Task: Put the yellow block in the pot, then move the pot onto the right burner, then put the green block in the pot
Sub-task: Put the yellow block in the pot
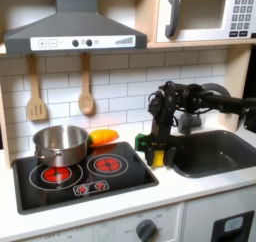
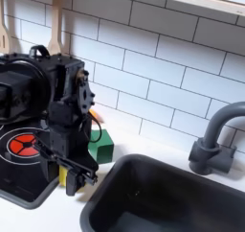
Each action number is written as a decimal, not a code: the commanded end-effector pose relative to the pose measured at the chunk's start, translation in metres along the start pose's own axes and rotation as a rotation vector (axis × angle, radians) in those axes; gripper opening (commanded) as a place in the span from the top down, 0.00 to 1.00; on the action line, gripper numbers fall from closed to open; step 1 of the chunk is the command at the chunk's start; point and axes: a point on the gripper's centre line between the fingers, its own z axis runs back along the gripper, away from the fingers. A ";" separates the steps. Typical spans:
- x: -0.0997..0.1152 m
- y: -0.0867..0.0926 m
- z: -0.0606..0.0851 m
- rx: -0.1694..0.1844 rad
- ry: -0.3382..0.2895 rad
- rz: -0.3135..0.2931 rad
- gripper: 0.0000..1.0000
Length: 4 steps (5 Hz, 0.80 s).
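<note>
My gripper reaches down at the counter between the stove and the sink, right over the yellow block. The block shows between the fingertips, low at the counter. Whether the fingers press on it is hidden. The green block sits just beside the gripper, toward the stove in the first exterior view. The steel pot stands behind the left burner in the first exterior view. Nothing stands on the right burner.
An orange-yellow rounded piece lies behind the right burner. The dark sink opens to the right of the gripper in both exterior views, with a grey faucet behind it. Wooden utensils hang on the tiled wall.
</note>
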 end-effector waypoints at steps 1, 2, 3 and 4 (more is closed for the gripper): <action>0.001 0.006 0.026 0.029 -0.061 0.031 1.00; -0.001 0.015 0.028 -0.003 -0.069 0.049 1.00; -0.005 0.040 0.034 0.007 -0.079 0.109 1.00; -0.002 0.052 0.043 0.008 -0.107 0.109 1.00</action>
